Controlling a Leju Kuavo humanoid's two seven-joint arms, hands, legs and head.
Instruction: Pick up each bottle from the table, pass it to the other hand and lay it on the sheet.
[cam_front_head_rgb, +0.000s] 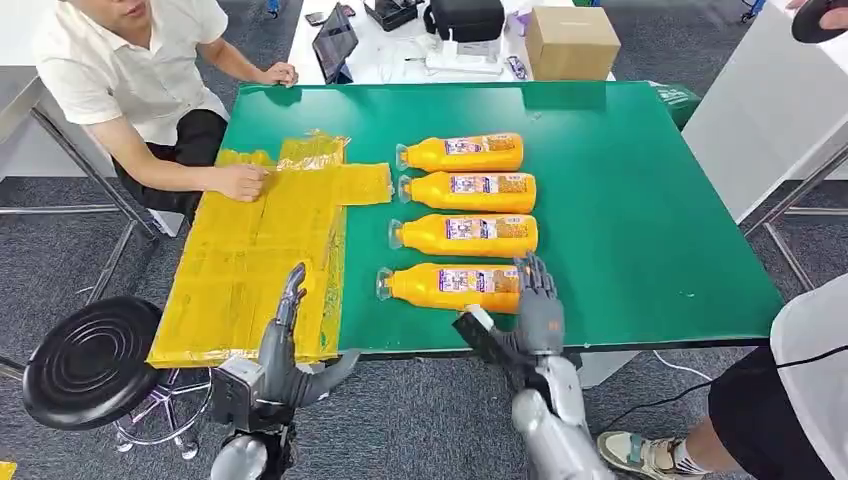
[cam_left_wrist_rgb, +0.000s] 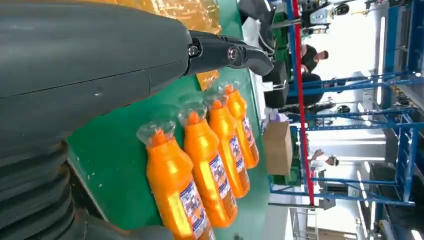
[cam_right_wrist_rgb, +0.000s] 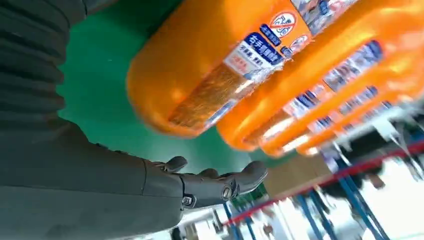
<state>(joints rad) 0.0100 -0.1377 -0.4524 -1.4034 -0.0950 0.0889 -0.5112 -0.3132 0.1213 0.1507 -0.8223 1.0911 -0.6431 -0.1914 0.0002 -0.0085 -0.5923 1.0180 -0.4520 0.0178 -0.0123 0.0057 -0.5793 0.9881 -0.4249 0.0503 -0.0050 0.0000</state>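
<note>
Several orange bottles lie side by side on the green table, caps pointing toward the yellow sheet on the table's left part. The nearest bottle is closest to the front edge. My right hand is at this bottle's base end, fingers spread, holding nothing. Whether it touches the bottle is unclear. My left hand stands over the sheet's near edge, fingers straight and apart, empty.
A seated person at the far left presses a hand on the sheet. A black stool stands by the table's front left corner. Another person's leg is at the right. A cardboard box sits on a white table behind.
</note>
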